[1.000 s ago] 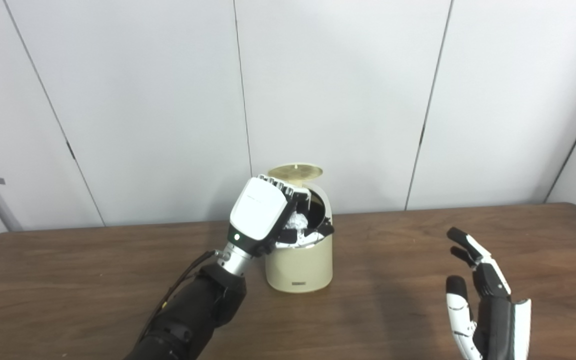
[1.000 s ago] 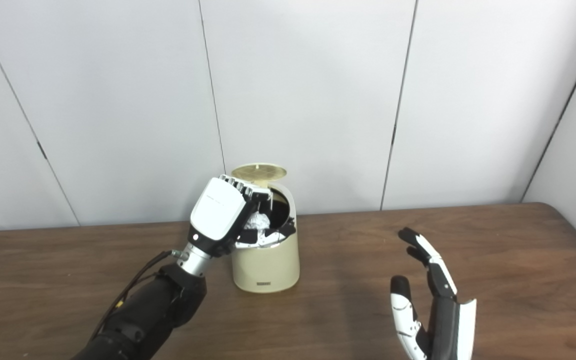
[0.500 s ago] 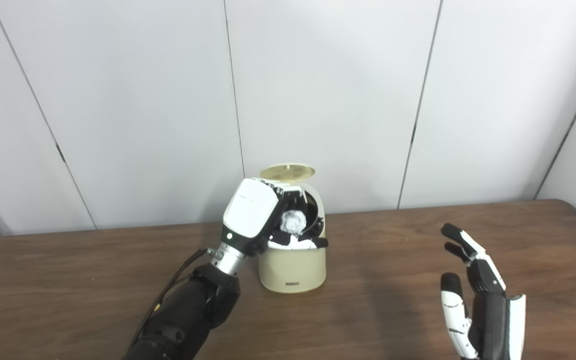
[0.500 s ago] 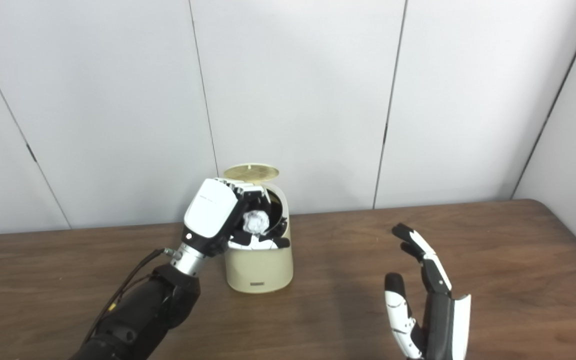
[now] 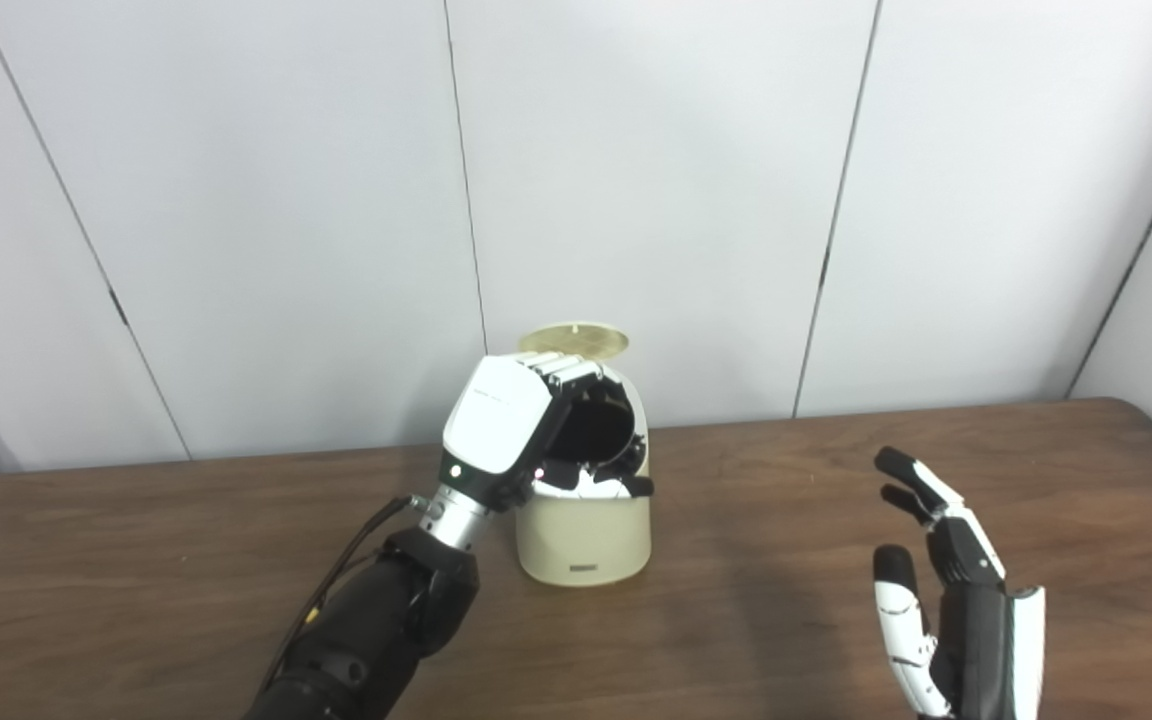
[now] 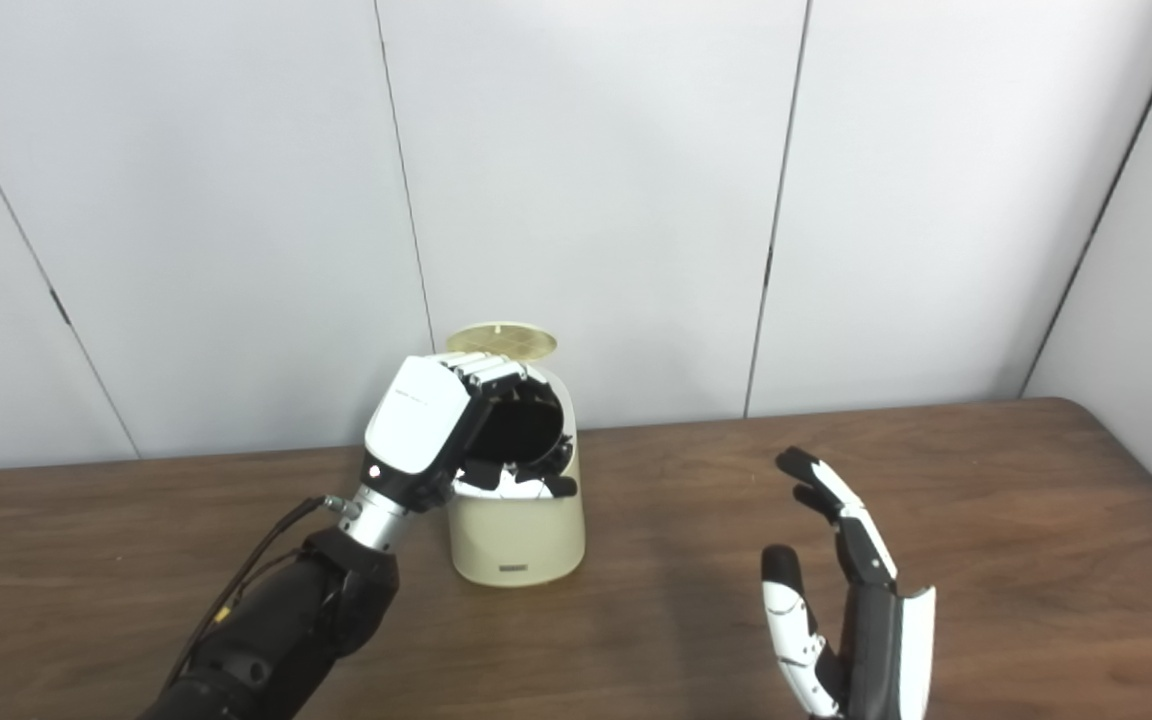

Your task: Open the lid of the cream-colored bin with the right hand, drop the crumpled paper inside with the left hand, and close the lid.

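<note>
The bin (image 5: pixel 584 535) stands on the table (image 5: pixel 786 600) with its lid (image 5: pixel 574 339) up, and the paper is not visible. The left hand (image 5: pixel 526 430) hovers at the dark mouth, fingers curled, empty — the right hand (image 5: pixel 956 620) waits well apart, open, holding nothing.

Bright, even light; soft shadows, slight blur

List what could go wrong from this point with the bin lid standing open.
The left robot hand hangs at the mouth of the cream-colored bin; pulling back carelessly could tip it. The right robot hand is well away from the raised lid, so its reach to close it could knock the bin.
</note>
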You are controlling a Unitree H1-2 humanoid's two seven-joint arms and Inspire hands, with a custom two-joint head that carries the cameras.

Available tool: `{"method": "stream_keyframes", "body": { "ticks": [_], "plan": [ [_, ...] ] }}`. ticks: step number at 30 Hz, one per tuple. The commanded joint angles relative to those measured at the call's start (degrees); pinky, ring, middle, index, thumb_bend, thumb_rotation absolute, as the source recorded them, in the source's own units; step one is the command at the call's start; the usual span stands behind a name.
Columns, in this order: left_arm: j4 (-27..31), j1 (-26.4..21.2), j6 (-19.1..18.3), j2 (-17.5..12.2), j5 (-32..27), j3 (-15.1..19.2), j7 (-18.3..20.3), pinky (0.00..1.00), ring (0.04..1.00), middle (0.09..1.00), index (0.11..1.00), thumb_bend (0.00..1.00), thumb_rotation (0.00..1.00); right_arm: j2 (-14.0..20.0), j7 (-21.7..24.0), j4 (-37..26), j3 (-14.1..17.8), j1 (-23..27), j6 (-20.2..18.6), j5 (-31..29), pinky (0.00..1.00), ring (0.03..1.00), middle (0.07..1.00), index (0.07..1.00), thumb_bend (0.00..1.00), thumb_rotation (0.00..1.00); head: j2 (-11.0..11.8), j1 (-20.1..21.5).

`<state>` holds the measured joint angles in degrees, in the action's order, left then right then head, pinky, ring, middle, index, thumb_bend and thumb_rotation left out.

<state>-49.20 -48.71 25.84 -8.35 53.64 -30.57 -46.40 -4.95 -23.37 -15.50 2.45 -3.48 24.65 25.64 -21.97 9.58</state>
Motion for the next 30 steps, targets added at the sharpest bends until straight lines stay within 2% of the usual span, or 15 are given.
{"method": "stream_keyframes", "body": {
  "ticks": [1,3,5,8,12,14,17,25,28,30],
  "plan": [
    [1.7,-2.23,-0.27,-0.85,-0.57,0.74,-0.12,0.46,0.54,0.57,0.58,1.0,0.43,-0.54,0.38,-2.21,0.02,0.47,0.79,0.0,0.75,0.813,0.795,0.738,0.18,0.77,0.04,0.08],
    [1.8,-2.14,-0.05,-0.93,-0.56,0.79,-0.42,0.44,0.525,0.559,0.572,1.0,0.42,-0.58,0.6,-2.29,-0.01,0.45,0.73,-0.12,0.75,0.815,0.796,0.739,0.17,0.76,-0.09,-0.14],
    [2.03,-1.97,0.23,-1.09,-0.29,0.74,-1.31,0.4,0.471,0.514,0.538,1.0,0.41,-0.7,0.65,-2.31,0.06,0.5,0.55,0.13,0.74,0.813,0.795,0.737,0.17,0.76,-0.09,-0.19],
    [3.1,-1.18,0.62,-1.44,-0.43,0.81,-1.74,0.33,0.37,0.419,0.435,0.93,0.38,-0.78,0.87,-2.29,0.02,0.49,0.39,-0.15,0.75,0.815,0.795,0.735,0.17,0.77,-0.04,-0.16],
    [4.3,-0.16,1.07,-2.52,-1.26,-0.55,-4.53,0.24,0.254,0.3,0.303,0.8,0.21,-0.72,0.74,-1.83,0.21,0.73,0.94,-0.13,0.74,0.809,0.793,0.734,0.17,0.78,0.03,-0.29],
    [4.57,0.1,1.07,-3.06,-2.02,-1.33,-5.82,0.2,0.222,0.272,0.279,0.77,0.16,-0.66,0.83,-1.75,0.3,0.83,0.86,-0.42,0.75,0.81,0.793,0.734,0.17,0.78,0.04,-0.59],
    [6.4,1.09,1.07,-3.91,-3.62,-1.57,-6.41,0.17,0.199,0.252,0.265,0.74,0.14,-0.52,0.76,-1.67,0.44,0.87,0.97,-0.23,0.75,0.81,0.792,0.734,0.17,0.78,-0.03,-0.73],
    [15.2,5.47,1.06,-5.49,-7.28,0.75,-6.55,0.15,0.186,0.242,0.26,0.75,0.13,-0.28,1.11,-1.76,0.36,0.84,0.91,-0.62,0.74,0.808,0.791,0.732,0.15,0.75,-0.19,-1.03],
    [20.54,8.18,1.03,-5.85,-7.76,3.47,-5.98,0.14,0.187,0.248,0.265,0.74,0.13,-0.35,1.31,-1.85,0.33,0.9,0.76,-0.94,0.74,0.806,0.792,0.733,0.14,0.75,-0.42,-1.48],
    [25.06,10.48,1.05,-6.32,-9.11,5.31,-6.2,0.13,0.181,0.255,0.278,0.7,0.12,-0.36,1.34,-1.83,0.43,1.02,0.6,-0.82,0.74,0.811,0.794,0.736,0.13,0.74,-0.58,-1.9]
  ]
}}
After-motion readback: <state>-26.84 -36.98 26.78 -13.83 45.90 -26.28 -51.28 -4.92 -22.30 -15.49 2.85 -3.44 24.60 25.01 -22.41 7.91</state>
